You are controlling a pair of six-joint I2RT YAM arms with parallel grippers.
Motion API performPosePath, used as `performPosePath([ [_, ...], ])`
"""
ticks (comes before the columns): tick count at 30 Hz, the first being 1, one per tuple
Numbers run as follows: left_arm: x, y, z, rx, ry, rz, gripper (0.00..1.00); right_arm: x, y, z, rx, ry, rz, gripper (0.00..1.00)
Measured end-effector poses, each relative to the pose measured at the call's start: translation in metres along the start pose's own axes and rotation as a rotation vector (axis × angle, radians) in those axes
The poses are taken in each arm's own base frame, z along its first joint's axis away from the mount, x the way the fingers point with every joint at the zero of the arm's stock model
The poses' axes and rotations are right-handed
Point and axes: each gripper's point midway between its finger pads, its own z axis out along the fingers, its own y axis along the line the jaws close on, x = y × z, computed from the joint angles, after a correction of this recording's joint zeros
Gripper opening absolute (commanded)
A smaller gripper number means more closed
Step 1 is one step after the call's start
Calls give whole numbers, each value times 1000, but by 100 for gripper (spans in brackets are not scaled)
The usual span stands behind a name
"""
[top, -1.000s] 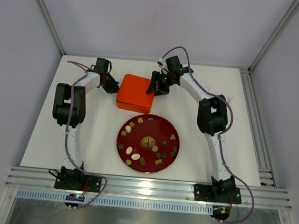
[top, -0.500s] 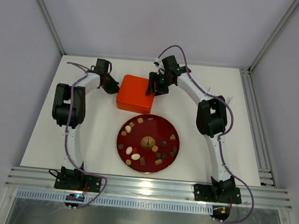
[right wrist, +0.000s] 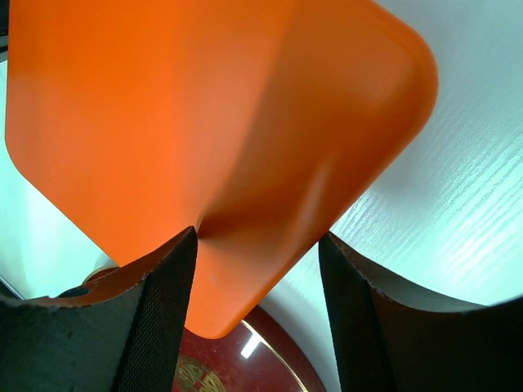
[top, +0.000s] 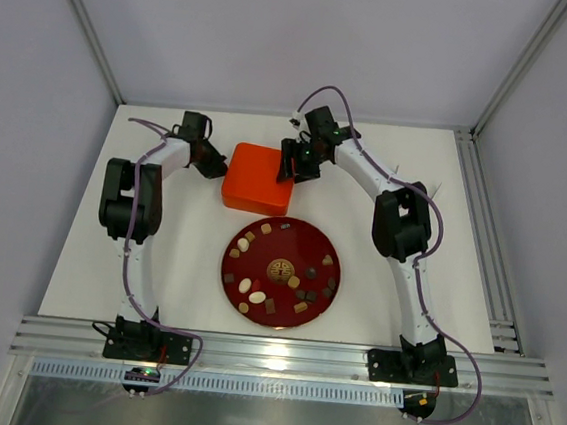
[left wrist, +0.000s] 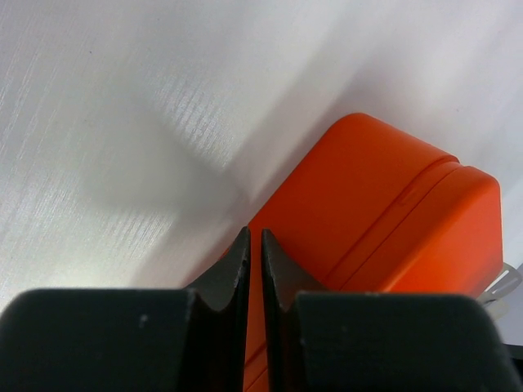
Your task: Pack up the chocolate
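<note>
Several small chocolate pieces [top: 256, 292], dark brown, tan and cream-white, lie on a round dark red plate [top: 286, 235] in the middle of the table. Behind it stands a closed orange square box [top: 257, 177], also in the left wrist view [left wrist: 384, 204] and the right wrist view [right wrist: 212, 122]. My left gripper [top: 216, 166] is shut, its tips [left wrist: 253, 245] against the box's left side. My right gripper [top: 290, 169] is open at the box's right edge, one finger [right wrist: 176, 269] pressing on the lid, the other off its side [right wrist: 343, 278].
The plate's rim [right wrist: 270, 359] shows under the box in the right wrist view. White enclosure walls stand close behind the box. A metal rail [top: 491, 253] runs along the table's right side, another along the front [top: 280, 358].
My right gripper has shifted a little left onto the box's right edge, and the box has turned slightly. The left arm has barely moved.
</note>
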Motion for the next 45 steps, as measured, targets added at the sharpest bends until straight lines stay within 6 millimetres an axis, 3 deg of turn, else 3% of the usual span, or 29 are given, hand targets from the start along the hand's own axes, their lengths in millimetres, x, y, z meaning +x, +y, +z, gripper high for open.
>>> performPosePath([
  [7,1,-1,0,5,6,0,8,-2,2,-5,19,1,-2,64],
  [12,4,1,3,13,10,-3,2,-10,3,-11,35,-17,-7,68],
  [18,15,11,6,0,25,-25,0,-14,-1,-7,55,-21,-6,69],
  [28,24,10,5,-2,16,-36,0,-13,-9,1,128,-16,-32,75],
  [45,25,9,4,3,12,10,2,-18,-9,-3,311,-46,-152,76],
])
